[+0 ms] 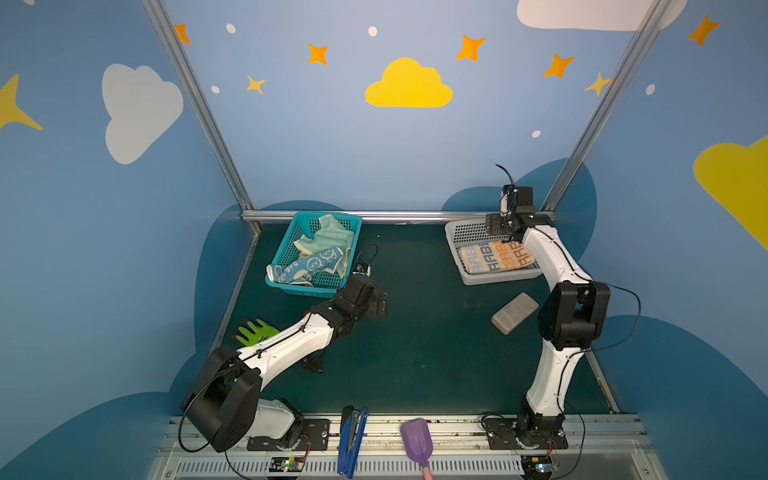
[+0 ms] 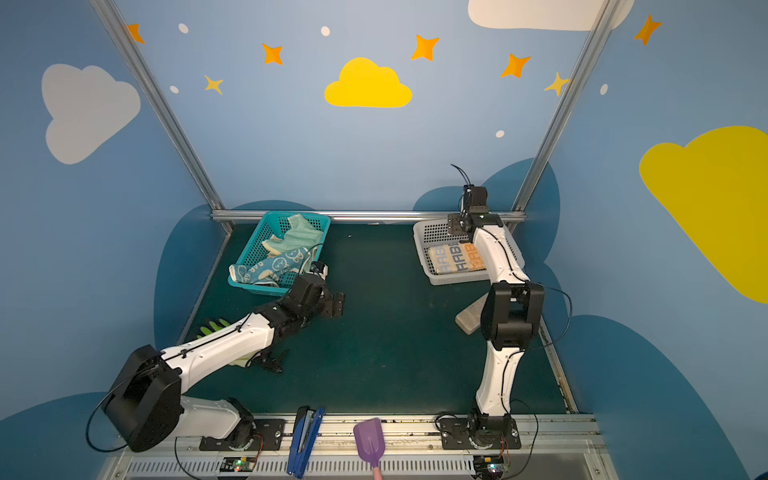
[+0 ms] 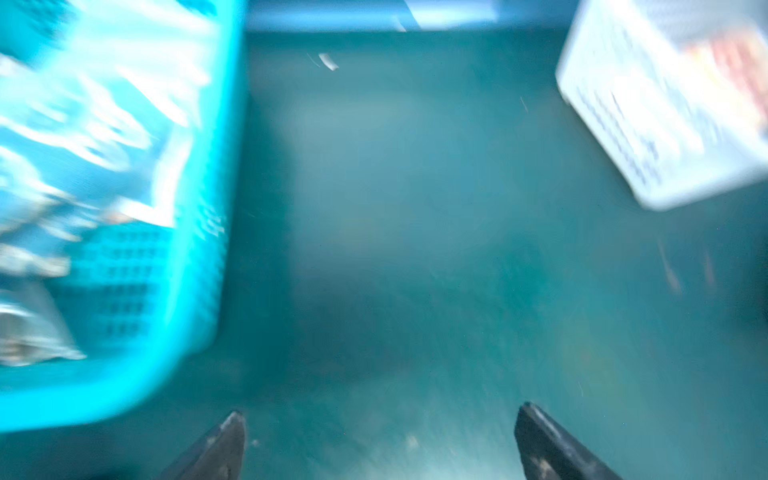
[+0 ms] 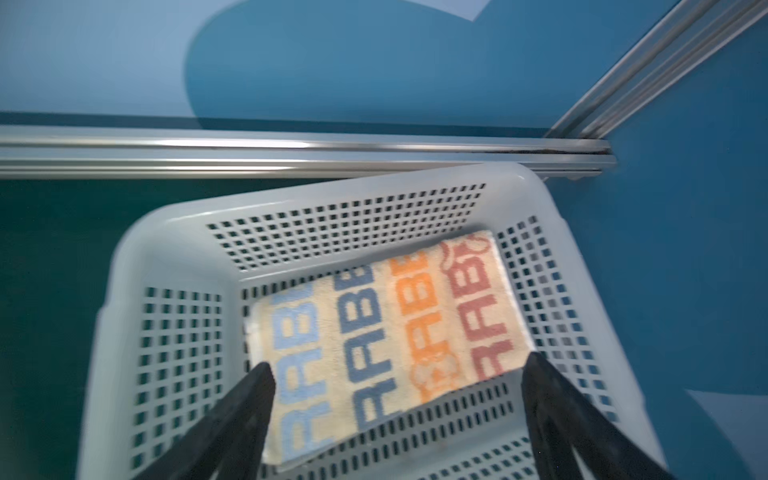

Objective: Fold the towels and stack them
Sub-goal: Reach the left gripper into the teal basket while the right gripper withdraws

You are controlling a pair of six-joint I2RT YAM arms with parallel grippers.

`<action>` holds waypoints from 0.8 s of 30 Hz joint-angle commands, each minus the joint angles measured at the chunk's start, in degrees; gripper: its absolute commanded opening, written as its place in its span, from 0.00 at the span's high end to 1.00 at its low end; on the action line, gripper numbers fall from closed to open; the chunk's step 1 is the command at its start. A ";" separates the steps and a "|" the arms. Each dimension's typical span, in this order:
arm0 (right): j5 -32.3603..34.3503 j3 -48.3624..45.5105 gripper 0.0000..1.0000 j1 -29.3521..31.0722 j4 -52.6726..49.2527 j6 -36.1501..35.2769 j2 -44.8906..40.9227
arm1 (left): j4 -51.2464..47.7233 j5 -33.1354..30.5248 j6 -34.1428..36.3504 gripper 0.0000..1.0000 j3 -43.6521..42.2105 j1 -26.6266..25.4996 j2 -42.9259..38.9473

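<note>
A folded cream towel with big blue, orange and red letters (image 1: 494,257) (image 2: 455,258) (image 4: 386,332) lies flat in the white basket (image 1: 459,235) (image 4: 174,232) at the back right. My right gripper (image 1: 503,232) (image 2: 459,227) (image 4: 400,360) hangs open just above it, holding nothing. In the teal basket (image 1: 291,289) (image 2: 253,289) (image 3: 191,249) at the back left, a blue towel with white rabbits (image 1: 309,266) (image 2: 278,266) and a mint-green towel (image 1: 332,237) (image 2: 301,235) lie crumpled. My left gripper (image 1: 380,305) (image 2: 338,305) (image 3: 382,409) is open and empty over the mat, by that basket's near right corner.
A grey block (image 1: 514,312) lies on the green mat in front of the white basket, beside my right arm. A bright green glove (image 1: 255,332) sits under my left arm. A blue stapler (image 1: 351,440) and a purple scoop (image 1: 417,440) rest on the front rail.
</note>
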 commanded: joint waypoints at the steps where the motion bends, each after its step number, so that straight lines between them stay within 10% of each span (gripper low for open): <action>1: -10.64 -9.01 0.12 1.12 9.75 4.14 -5.24 | -4.80 -2.55 -1.99 0.00 4.17 5.11 -0.63; 15: -10.12 -28.73 0.12 20.37 12.96 -0.42 -20.75 | -13.06 3.81 -5.67 0.02 18.82 24.96 15.36; 24: -8.98 -38.69 0.13 27.89 14.39 2.92 -26.32 | -15.16 6.24 -4.34 0.16 27.70 28.45 28.14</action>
